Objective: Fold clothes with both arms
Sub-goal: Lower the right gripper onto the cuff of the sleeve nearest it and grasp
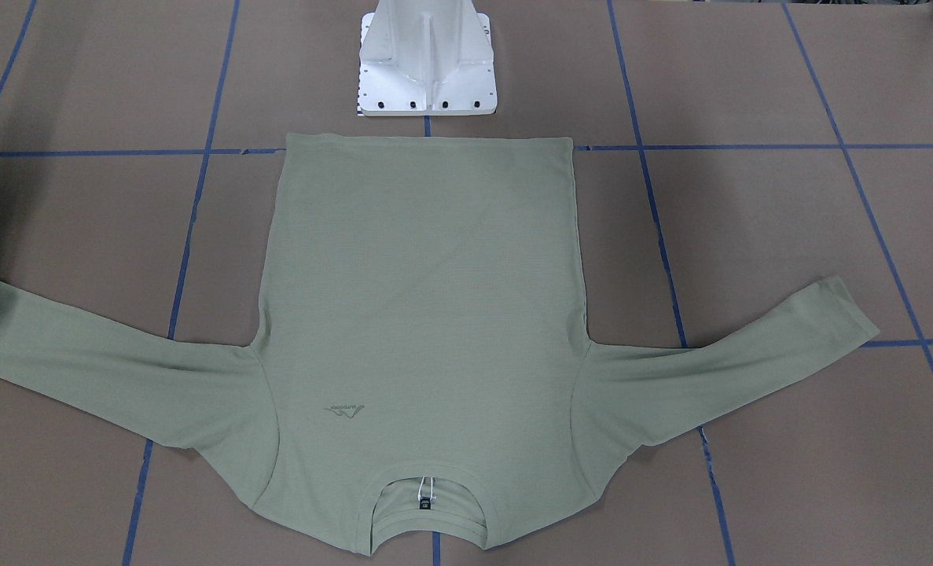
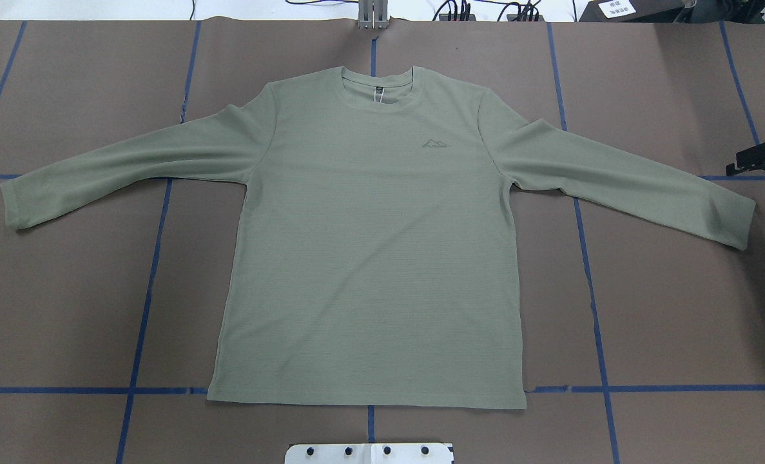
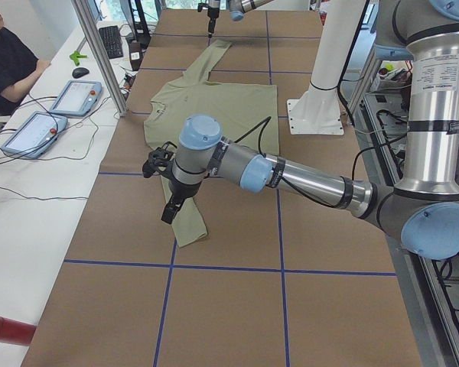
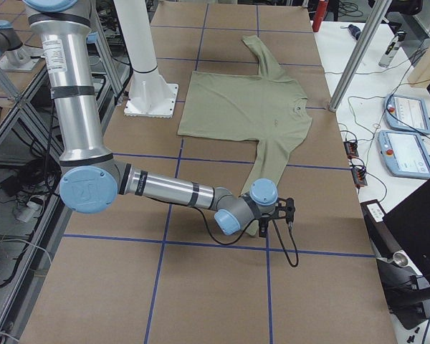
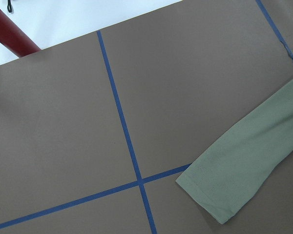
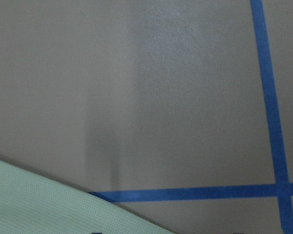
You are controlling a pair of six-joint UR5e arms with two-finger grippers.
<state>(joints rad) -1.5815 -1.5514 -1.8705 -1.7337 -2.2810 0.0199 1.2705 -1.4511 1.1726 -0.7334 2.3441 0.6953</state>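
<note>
Shirt (image 2: 369, 245) flat, face up, mid-bench: hem toward the robot-side edge, collar toward the operators' edge, sleeves spread toward both ends. Left gripper (image 3: 168, 214) up in the air near the left cuff (image 5: 219, 195), clear of the cloth; claw state: can't tell. Right gripper (image 2: 753, 161) low, just beside the right cuff (image 2: 740, 222) at the bench's right end; claw open.

Brown table (image 2: 66, 309) with blue tape lines (image 2: 144, 303); white pedestal (image 1: 427, 63); seated person (image 3: 8, 65) beside two tablets (image 3: 75, 98)

Lab: teach pendants (image 4: 403, 153), tape-gridded table (image 2: 678, 309).
</note>
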